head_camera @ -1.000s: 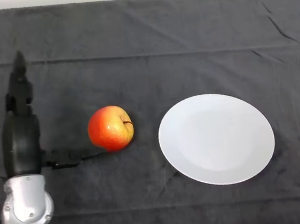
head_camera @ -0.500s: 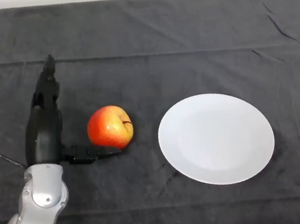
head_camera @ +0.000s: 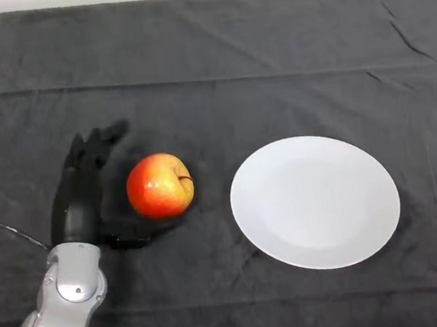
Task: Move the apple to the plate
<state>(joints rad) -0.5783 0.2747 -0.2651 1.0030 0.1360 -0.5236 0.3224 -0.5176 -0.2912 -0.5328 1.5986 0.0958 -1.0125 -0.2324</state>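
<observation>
A red and yellow apple (head_camera: pixel 159 186) lies on its side on the dark cloth, stem side turned toward the right. A round white plate (head_camera: pixel 315 201) lies bare to its right, a small gap between them. My left hand (head_camera: pixel 78 195) stands just left of the apple, palm facing it. Its fingers (head_camera: pixel 101 139) bend toward the far left of the apple and its thumb (head_camera: pixel 136 240) is beside the near left. The hand is open and I see no firm grip on the fruit.
The dark cloth (head_camera: pixel 213 59) covers the whole table, with a few creases at the far right. A pale wall strip runs along the table's far edge.
My hand has slid right to the apple's side, and its fingers have gone from straight up to bent toward the fruit. Apple and plate have not moved.
</observation>
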